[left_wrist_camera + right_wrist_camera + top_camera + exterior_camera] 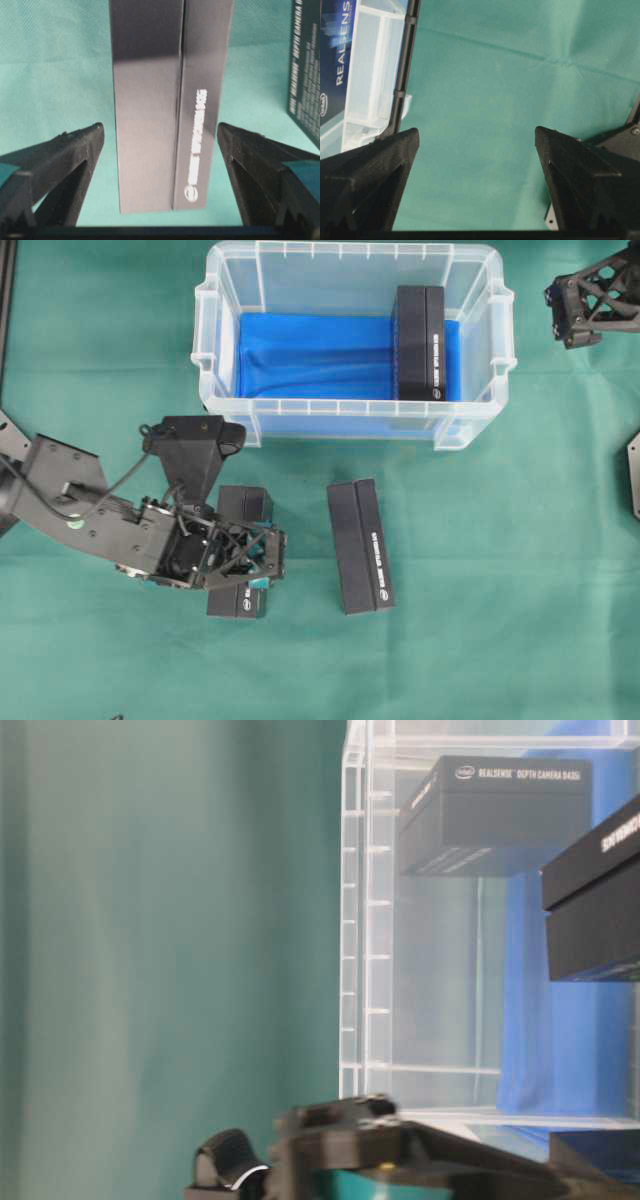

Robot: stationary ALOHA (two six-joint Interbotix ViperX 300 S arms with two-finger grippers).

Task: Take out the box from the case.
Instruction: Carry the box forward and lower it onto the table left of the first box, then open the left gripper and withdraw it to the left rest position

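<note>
Seen from overhead: case point(352, 350) at the far middle of the green tabletop point(500, 570), blue cloth point(310, 355) across its bottom. One black box point(419, 342) inside, against the right end, resting on the cloth. Middle box point(360, 546) out on the tabletop, just in front of the case, lying flat and well apart from the tub wall. Left box point(243, 555) also out, near the middle box, partly hidden under the left arm.

Left end effector point(262, 552) poised over that left box, fingers point(65, 165) spread wide to either side of it, with green tabletop visible in both gaps in the left wrist view; no contact with the box's sides. White lettering readable along the box's top face.

Right end effector point(568, 312) parked at the far right, beside the case's right end, likewise spread wide with nothing between its fingers point(375, 170) but bare tabletop. Case rim visible at the left edge of the right wrist view.
</note>
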